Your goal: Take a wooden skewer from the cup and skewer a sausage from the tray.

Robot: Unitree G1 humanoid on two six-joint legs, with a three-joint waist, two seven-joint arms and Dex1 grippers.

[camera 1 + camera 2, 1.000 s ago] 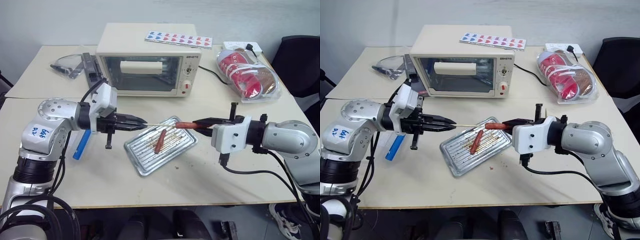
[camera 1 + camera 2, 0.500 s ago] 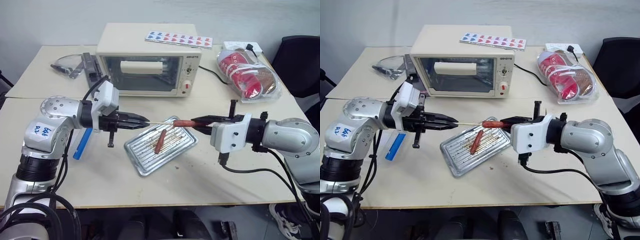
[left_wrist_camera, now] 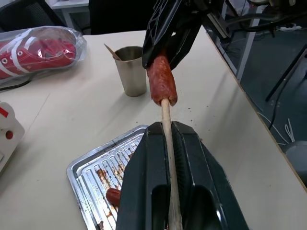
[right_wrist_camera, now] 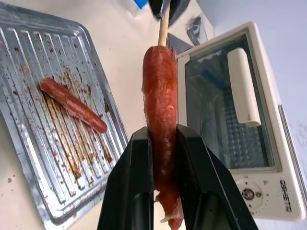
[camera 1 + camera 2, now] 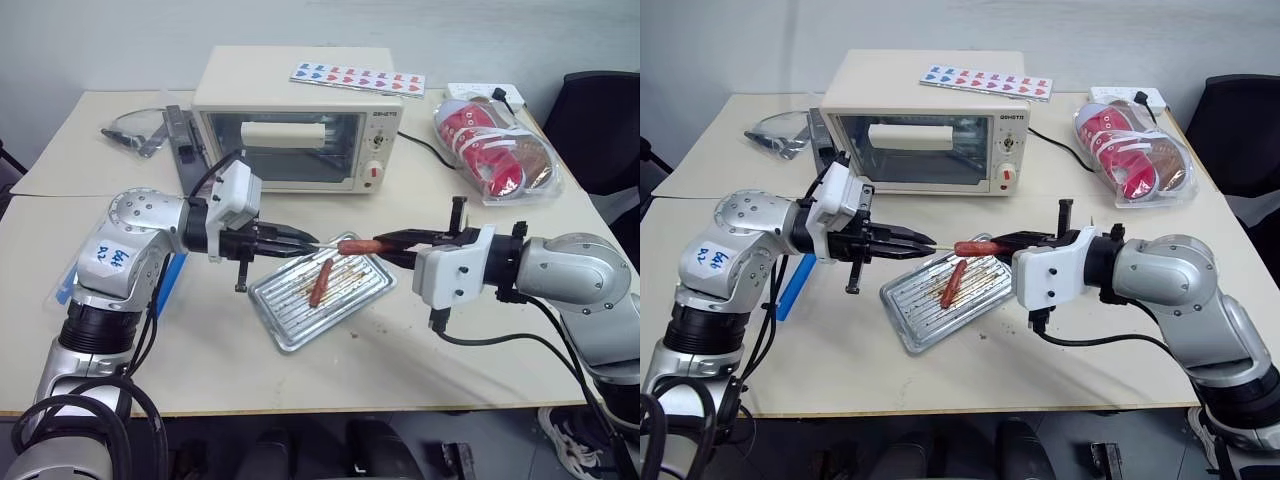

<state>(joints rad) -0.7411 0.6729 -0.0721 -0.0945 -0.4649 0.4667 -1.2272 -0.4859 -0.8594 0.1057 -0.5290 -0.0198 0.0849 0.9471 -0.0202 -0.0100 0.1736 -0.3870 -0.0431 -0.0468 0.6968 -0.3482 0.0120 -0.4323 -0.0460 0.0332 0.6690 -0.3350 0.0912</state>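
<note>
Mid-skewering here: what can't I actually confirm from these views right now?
- How far the wooden skewer has gone into the sausage: the meat hides its tip.
- What is in the cup: the rim hides all but one stick end.
- The second sausage in the tray: the left gripper covers most of it in the left wrist view.

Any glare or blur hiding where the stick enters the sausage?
Left wrist view: the thin pale wooden skewer meets the small deep-red sausage in sharp focus, no glare. Right wrist view: sausage crisp; soft reflections on the ridged silver metal tray. Left eye view: even light, faint shadows.
</note>
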